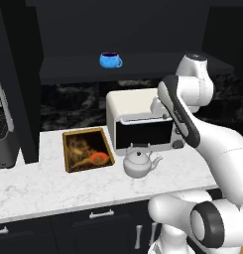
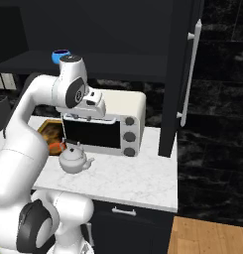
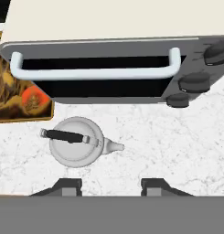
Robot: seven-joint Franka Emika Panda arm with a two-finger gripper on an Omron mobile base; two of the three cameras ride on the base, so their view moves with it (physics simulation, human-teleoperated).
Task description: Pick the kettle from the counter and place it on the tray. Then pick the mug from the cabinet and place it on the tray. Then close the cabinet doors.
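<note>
From left to right, the tray (image 1: 88, 149) lies flat on the counter (image 1: 53, 186), the kettle (image 1: 139, 163) stands beside it before the toaster oven (image 1: 143, 121), and the gripper (image 3: 111, 187) hangs above, apparently part-open and empty, while the mug (image 1: 110, 60) sits in the cabinet (image 1: 143, 67).

this is a home kitchen, rendered rather than filmed. a white marble-patterned countertop (image 1: 53, 186) with grey veins runs above dark drawers (image 1: 100, 223) with short silver handles. a cream toaster oven (image 1: 140, 121) with a dark glass door and round knobs stands on it against a black stone backsplash (image 1: 68, 104). a squat silver kettle (image 1: 139, 163) and a wooden-rimmed tray (image 1: 87, 149) sit beside it. overhead, a dark wall cabinet (image 1: 133, 64) stands open with a blue mug (image 1: 110, 60) on its shelf. wood flooring (image 2: 207, 235) shows below.
</note>
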